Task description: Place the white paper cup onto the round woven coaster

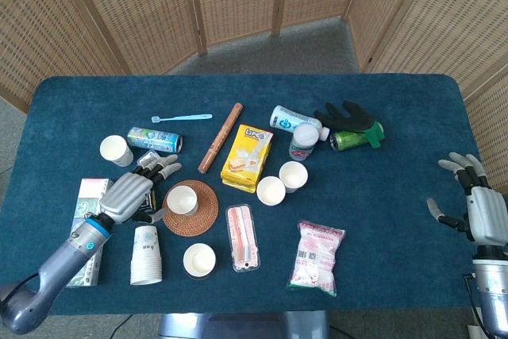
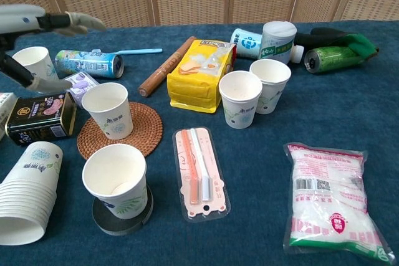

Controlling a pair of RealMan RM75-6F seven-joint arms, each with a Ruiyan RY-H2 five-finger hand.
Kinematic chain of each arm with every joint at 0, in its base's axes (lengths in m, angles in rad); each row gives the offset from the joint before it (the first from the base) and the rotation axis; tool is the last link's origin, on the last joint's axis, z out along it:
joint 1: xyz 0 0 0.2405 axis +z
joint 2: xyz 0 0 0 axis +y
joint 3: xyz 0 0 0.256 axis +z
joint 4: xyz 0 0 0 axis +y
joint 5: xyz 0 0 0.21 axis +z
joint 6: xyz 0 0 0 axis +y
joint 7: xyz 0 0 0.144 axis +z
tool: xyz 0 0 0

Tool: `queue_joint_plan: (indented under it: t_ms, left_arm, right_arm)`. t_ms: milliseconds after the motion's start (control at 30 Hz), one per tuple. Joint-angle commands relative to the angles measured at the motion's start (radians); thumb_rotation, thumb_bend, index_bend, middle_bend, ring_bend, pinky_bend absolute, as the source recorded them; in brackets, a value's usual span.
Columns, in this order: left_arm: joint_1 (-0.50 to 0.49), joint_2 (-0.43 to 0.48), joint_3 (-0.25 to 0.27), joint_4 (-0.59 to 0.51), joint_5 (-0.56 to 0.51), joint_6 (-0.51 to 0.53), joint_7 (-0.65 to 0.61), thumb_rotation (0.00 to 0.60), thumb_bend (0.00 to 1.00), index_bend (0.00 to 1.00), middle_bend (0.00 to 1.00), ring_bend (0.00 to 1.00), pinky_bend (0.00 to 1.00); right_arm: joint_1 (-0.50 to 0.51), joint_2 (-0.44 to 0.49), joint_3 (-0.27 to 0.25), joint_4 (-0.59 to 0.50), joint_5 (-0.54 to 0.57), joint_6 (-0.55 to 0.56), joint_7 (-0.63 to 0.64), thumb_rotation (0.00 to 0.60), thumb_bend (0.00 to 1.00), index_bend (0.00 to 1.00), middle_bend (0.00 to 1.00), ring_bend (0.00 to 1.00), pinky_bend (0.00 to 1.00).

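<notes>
One white paper cup [image 2: 108, 109] stands upright on the round woven coaster [image 2: 142, 132].
Left hand [image 1: 131, 193] beside it, fingers apart, empty; right hand [image 1: 474, 206] likewise spread.

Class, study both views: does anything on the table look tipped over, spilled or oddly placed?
Nothing is spilled. The stack of white paper cups lies on its side at the table's front left, and the green can lies on its side beside the black glove.
</notes>
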Motion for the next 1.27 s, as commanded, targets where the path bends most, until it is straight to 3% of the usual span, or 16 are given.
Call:
queue_joint_plan:
  t_ms: [33, 133, 300, 400, 667, 1267]
  left_arm:
    - [0.091, 0.068, 0.014, -0.055, 0.045, 0.133, -0.004, 0.572, 0.38, 0.0, 0.0, 0.0, 0.0]
    - [0.16, 0.096, 0.032, -0.072, 0.07, 0.233, 0.0, 0.572, 0.38, 0.0, 0.0, 0.0, 0.0]
    - [0.283, 0.129, 0.071, -0.092, 0.102, 0.386, 0.003, 0.577, 0.38, 0.0, 0.0, 0.0, 0.0]
    - [0.342, 0.152, 0.112, -0.103, 0.115, 0.424, 0.02, 0.574, 0.38, 0.0, 0.0, 0.0, 0.0]
    - [0.474, 0.156, 0.161, -0.098, 0.141, 0.541, 0.054, 0.564, 0.38, 0.0, 0.0, 0.0, 0.0]
    - [0.555, 0.172, 0.139, -0.064, 0.152, 0.575, -0.033, 0.569, 0.38, 0.0, 0.0, 0.0, 0.0]
  right_arm:
    - [0.006, 0.003, -0.006, -0.006, -0.006, -0.005, -0.042, 0.6, 0.35, 0.22, 0.14, 0.0, 0.3]
    - [0.012, -0.006, -0.017, -0.001, -0.017, -0.004, -0.11, 0.6, 0.35, 0.21, 0.14, 0.0, 0.25]
    - [0.025, -0.023, -0.039, -0.006, -0.038, -0.014, -0.222, 0.6, 0.34, 0.16, 0.08, 0.0, 0.08]
    - [0.028, -0.037, -0.044, -0.016, -0.047, -0.004, -0.272, 0.6, 0.34, 0.13, 0.05, 0.0, 0.01]
    - [0.016, -0.059, -0.066, -0.039, -0.085, 0.037, -0.352, 0.6, 0.33, 0.11, 0.04, 0.0, 0.0]
    - [-0.001, -0.087, -0.1, -0.039, -0.132, 0.055, -0.344, 0.6, 0.33, 0.09, 0.03, 0.0, 0.0]
